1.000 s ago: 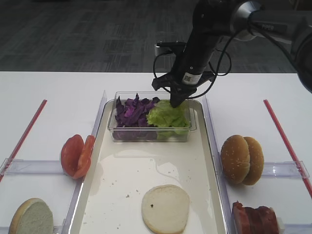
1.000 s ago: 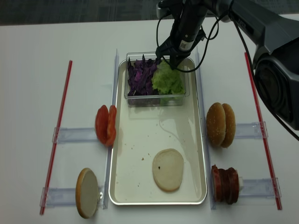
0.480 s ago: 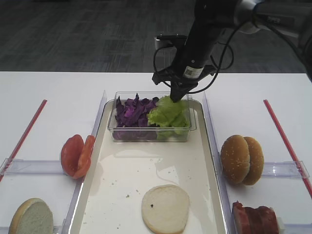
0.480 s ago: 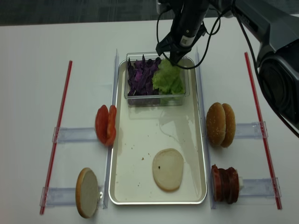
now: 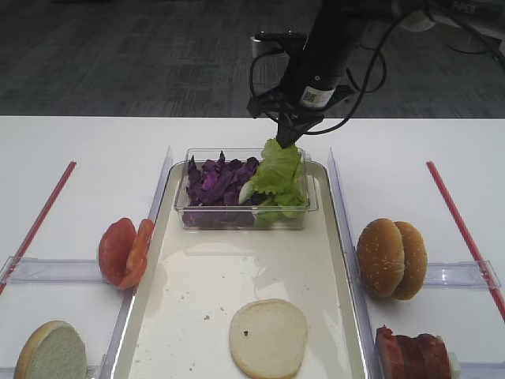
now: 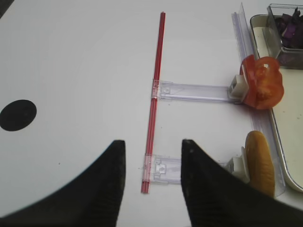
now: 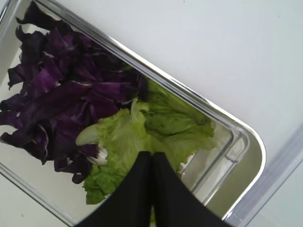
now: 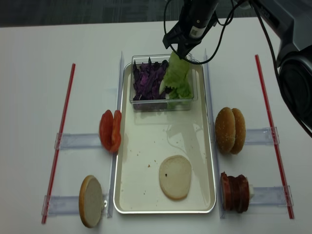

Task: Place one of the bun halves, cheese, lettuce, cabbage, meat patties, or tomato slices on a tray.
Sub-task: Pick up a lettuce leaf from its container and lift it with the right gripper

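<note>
My right gripper (image 5: 286, 140) (image 8: 178, 52) (image 7: 152, 153) is shut on a lettuce (image 5: 278, 170) (image 8: 176, 73) (image 7: 128, 137) leaf that hangs from it, with its lower end still in the clear tub (image 5: 304, 212). Purple cabbage (image 5: 215, 180) (image 7: 57, 94) fills the tub's left half. The tub stands at the far end of the cream tray (image 5: 197, 284) (image 8: 146, 146). A pale bun half (image 5: 267, 337) lies on the tray's near end. My left gripper (image 6: 152, 144) is open over bare table. No cheese is in view.
Tomato slices (image 5: 125, 251) (image 6: 260, 82) and a bun half (image 5: 51, 351) stand in holders left of the tray. Sesame bun halves (image 5: 391, 258) and meat patties (image 5: 412, 354) stand on the right. Red strips (image 5: 39, 217) (image 5: 461, 225) run along both outer sides.
My right gripper has risen from the tub, pulling the lettuce leaf up with it so it now hangs stretched. Nothing else moved.
</note>
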Controlling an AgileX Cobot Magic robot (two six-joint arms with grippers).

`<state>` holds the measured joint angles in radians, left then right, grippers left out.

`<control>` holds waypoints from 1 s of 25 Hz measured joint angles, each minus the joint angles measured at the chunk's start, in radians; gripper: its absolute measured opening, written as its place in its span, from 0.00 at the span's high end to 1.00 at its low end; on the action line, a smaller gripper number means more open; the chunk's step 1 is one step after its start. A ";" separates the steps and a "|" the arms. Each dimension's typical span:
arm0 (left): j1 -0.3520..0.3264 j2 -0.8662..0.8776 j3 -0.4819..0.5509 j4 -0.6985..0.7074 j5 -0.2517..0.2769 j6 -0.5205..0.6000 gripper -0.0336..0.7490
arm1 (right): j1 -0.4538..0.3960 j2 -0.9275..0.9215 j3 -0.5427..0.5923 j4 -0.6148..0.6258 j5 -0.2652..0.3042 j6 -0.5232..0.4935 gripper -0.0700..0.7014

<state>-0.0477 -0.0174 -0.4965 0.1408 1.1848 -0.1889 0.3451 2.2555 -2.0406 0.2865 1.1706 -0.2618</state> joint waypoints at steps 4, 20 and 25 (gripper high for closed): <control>0.000 0.000 0.000 0.000 0.000 0.000 0.61 | 0.000 -0.028 0.000 -0.006 0.013 0.000 0.87; 0.000 0.000 0.000 0.000 0.000 0.000 0.61 | 0.042 -0.119 0.000 -0.059 0.067 0.000 0.87; 0.000 0.000 0.000 0.000 0.000 0.000 0.61 | 0.060 -0.173 0.031 -0.075 0.069 0.000 0.87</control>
<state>-0.0477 -0.0174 -0.4965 0.1408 1.1848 -0.1889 0.4047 2.0822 -2.0092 0.2111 1.2398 -0.2618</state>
